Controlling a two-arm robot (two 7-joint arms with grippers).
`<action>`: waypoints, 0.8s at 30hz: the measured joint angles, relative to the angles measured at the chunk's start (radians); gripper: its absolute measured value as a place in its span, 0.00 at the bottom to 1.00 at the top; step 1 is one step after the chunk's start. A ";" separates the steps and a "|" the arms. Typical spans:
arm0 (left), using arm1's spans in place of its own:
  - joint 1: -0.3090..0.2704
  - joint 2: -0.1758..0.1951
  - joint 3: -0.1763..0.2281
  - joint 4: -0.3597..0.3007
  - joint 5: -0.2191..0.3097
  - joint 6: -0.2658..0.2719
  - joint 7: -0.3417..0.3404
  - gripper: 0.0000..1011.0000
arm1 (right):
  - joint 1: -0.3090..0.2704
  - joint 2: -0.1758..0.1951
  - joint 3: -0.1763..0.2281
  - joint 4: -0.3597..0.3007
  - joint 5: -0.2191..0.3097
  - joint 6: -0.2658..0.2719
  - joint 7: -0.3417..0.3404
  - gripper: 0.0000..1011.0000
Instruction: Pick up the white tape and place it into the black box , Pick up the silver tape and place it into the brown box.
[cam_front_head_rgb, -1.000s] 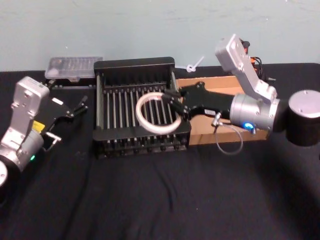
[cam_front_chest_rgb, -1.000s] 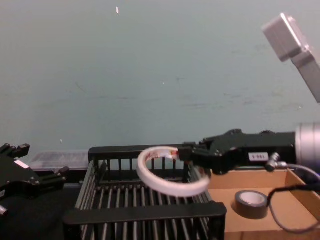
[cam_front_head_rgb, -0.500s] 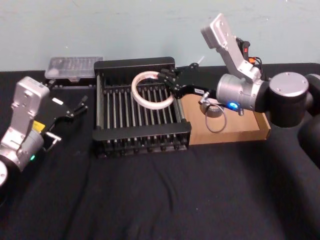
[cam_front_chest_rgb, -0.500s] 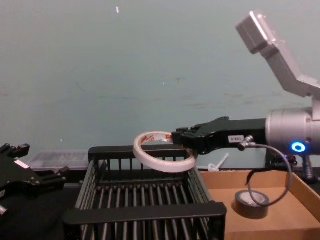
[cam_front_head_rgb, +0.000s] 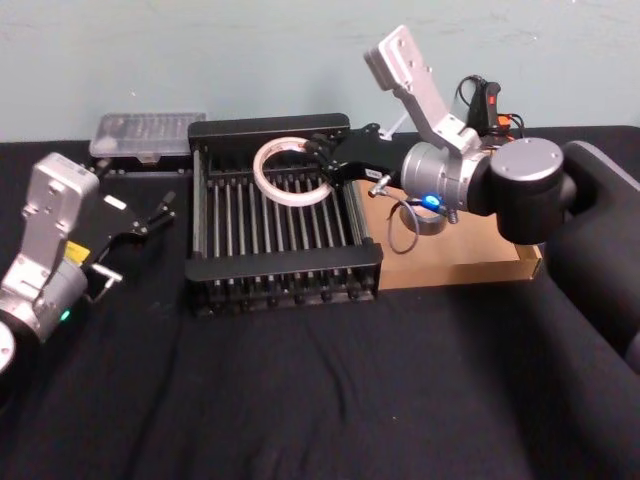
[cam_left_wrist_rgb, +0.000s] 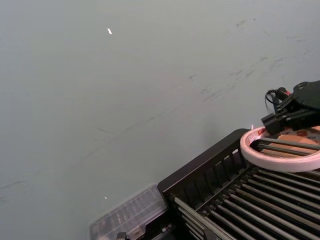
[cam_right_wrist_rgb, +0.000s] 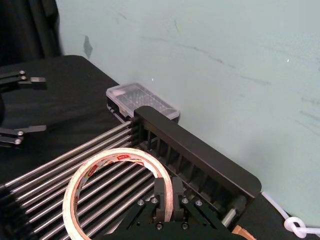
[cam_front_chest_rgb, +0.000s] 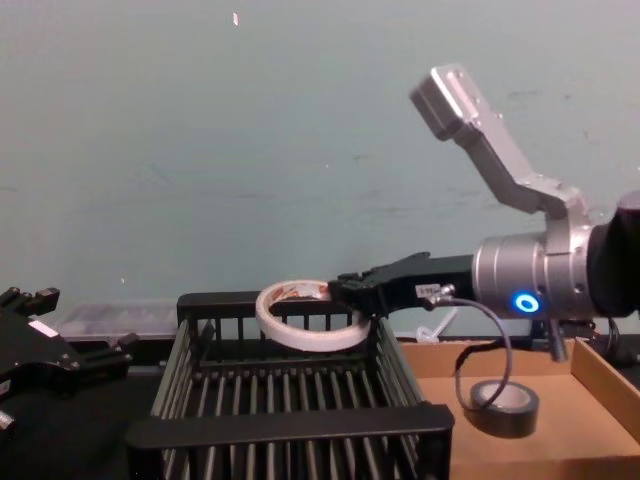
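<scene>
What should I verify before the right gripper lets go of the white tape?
1. Right gripper shut on the white tape: ok.
2. Tape over the black box, near its far wall: ok.
3. Tape resting on the slats: not yet.
4. Silver tape in the brown box: ok.
5. Left gripper away from the crate, open: ok.
</scene>
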 joint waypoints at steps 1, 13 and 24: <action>0.000 0.000 0.000 0.000 0.000 0.000 0.000 0.99 | 0.003 -0.004 0.000 0.007 -0.003 0.000 -0.001 0.09; 0.000 0.000 0.000 0.000 0.000 0.000 0.000 0.99 | 0.019 -0.033 0.000 0.056 -0.037 0.000 -0.001 0.09; 0.000 0.000 0.000 0.000 0.000 0.000 0.000 0.99 | 0.019 -0.031 0.000 0.054 -0.033 0.000 0.000 0.16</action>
